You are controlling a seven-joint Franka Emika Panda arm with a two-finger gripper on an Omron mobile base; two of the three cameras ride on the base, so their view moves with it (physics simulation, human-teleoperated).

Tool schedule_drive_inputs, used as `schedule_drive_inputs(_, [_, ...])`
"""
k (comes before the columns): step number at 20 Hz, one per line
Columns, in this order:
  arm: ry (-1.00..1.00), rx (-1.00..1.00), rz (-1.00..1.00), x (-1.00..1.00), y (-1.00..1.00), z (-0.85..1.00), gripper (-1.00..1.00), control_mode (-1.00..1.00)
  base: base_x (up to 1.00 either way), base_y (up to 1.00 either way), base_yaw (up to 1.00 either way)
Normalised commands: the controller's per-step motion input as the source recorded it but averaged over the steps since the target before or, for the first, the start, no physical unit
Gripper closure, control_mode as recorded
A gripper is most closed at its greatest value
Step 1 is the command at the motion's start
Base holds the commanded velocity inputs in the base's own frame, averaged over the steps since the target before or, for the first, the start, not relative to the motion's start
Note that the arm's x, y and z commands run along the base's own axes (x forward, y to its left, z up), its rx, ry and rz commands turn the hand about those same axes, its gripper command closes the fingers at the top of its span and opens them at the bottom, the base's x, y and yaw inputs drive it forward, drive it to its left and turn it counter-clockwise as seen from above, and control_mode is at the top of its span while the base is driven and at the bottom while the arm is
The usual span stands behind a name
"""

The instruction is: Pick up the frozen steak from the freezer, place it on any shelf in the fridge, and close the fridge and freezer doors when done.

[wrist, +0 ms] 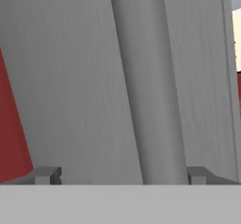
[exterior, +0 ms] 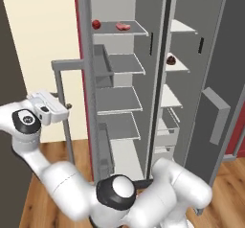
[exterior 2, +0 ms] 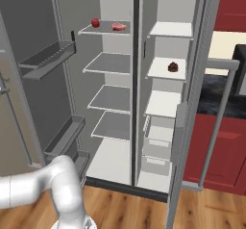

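The frozen steak, a pale pink slab, lies on the top shelf of the fridge, next to a bright red ball. Both doors stand open. My gripper is out at the left, at the vertical bar handle on the outside of the fridge door. It is open, with one fingertip on each side of the bar. The freezer is the narrower right compartment.
A dark red lump sits on a freezer shelf. The freezer door swings out to the right, its handle in front of red cabinets. Inner bins line the fridge door. The floor is wood.
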Motion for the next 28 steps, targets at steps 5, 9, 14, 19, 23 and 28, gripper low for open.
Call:
schedule_drive_inputs(5, [-0.2,0.03,0.14,0.45,-0.98,0.0,-1.0,-1.0,0.0,0.0,0.0])
schedule_drive_inputs(9, [-0.09,0.03,0.08,0.76,-0.94,0.0,-1.0,-1.0,0.0,0.0,0.0])
schedule_drive_inputs(14, [-0.02,0.03,0.04,0.85,-0.96,0.0,-1.0,-1.0,0.0,0.0,0.0])
schedule_drive_inputs(19, [0.0,0.03,0.0,0.97,-0.94,0.0,-1.0,-1.0,0.0,0.0,0.0])
schedule_drive_inputs(23, [0.02,0.05,0.0,1.0,-0.99,0.0,-1.0,-1.0,0.0,0.0,0.0])
schedule_drive_inputs(28, [0.05,0.07,0.0,1.0,-1.0,0.0,-1.0,-1.0,0.0,0.0,0.0])
